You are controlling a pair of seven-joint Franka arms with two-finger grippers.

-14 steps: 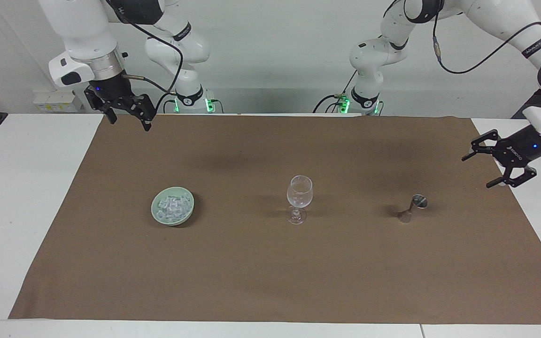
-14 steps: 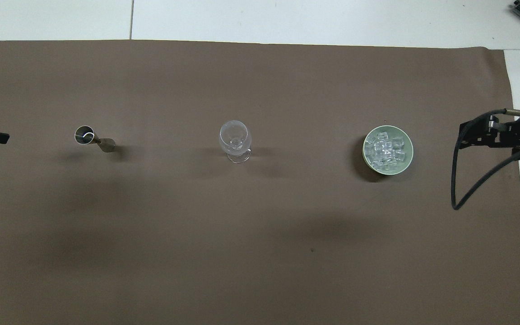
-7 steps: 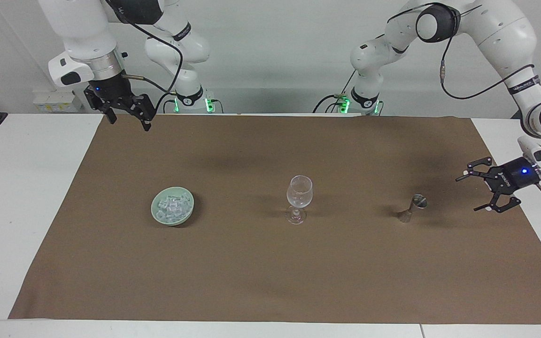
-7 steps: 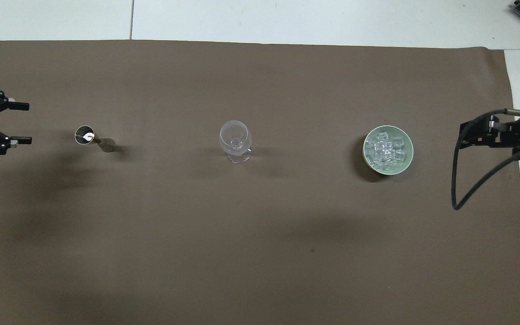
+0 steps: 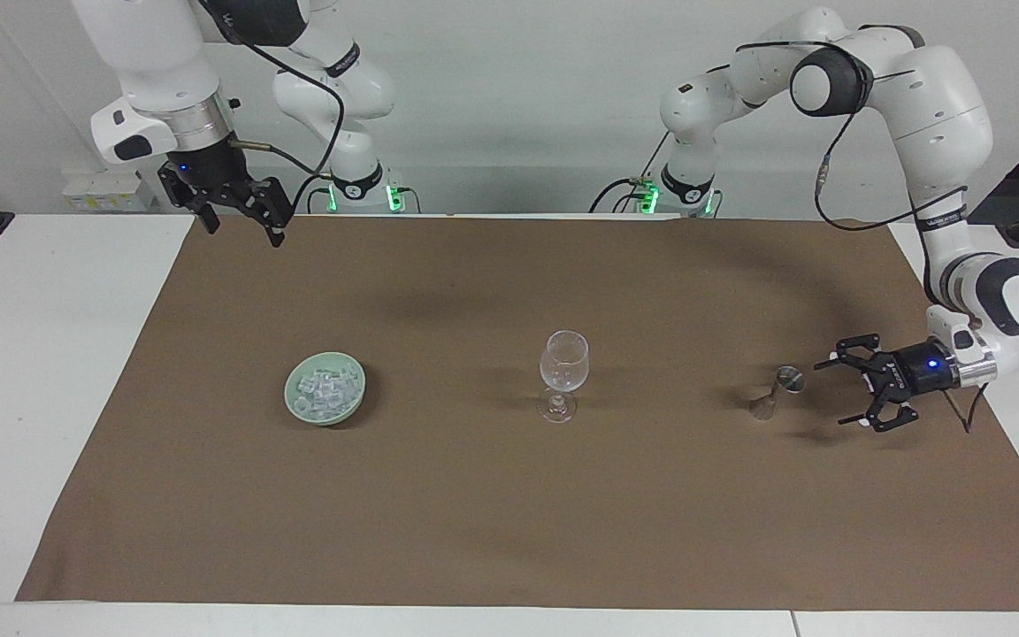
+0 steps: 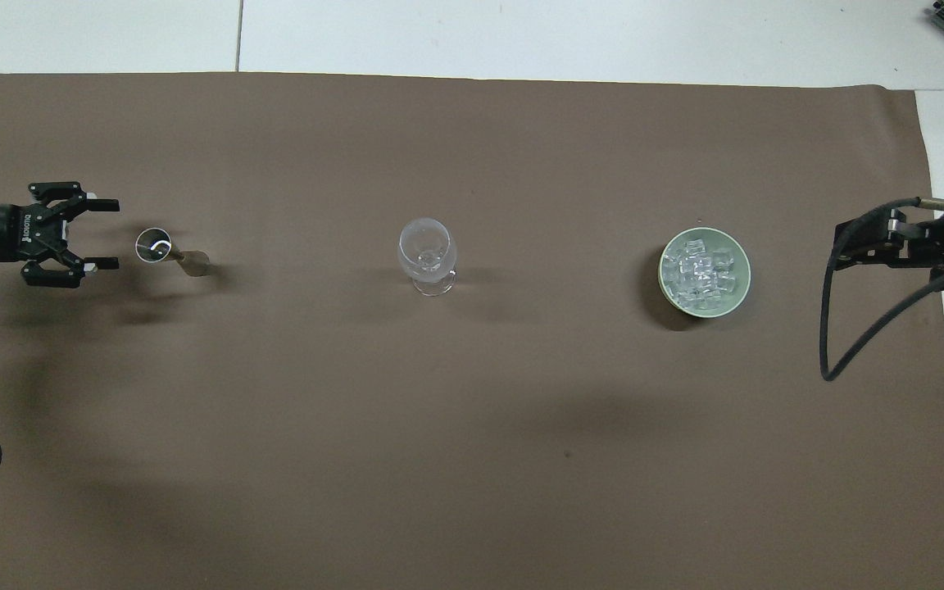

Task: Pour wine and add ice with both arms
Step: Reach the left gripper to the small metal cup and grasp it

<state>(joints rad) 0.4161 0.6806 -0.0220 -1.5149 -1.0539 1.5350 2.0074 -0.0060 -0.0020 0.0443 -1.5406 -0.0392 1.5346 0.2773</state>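
Moved: left gripper (image 5: 838, 391) has come down and in from the mat's edge, now low beside the metal jigger (image 5: 778, 395), jaws spread, holding nothing, not touching it.
Unchanged: right gripper (image 5: 242, 224) waits raised over the mat's side edge nearest its base, fingers apart, empty.
Ice (image 5: 325, 389): heaped in the green bowl (image 5: 296, 407), toward the right arm's end.
Wine glass (image 5: 563, 372): upright, mid-mat, between bowl and jigger.

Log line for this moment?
left gripper: open, low beside jigger, apart | right gripper: open, waiting | wine glass: empty | ice: in bowl
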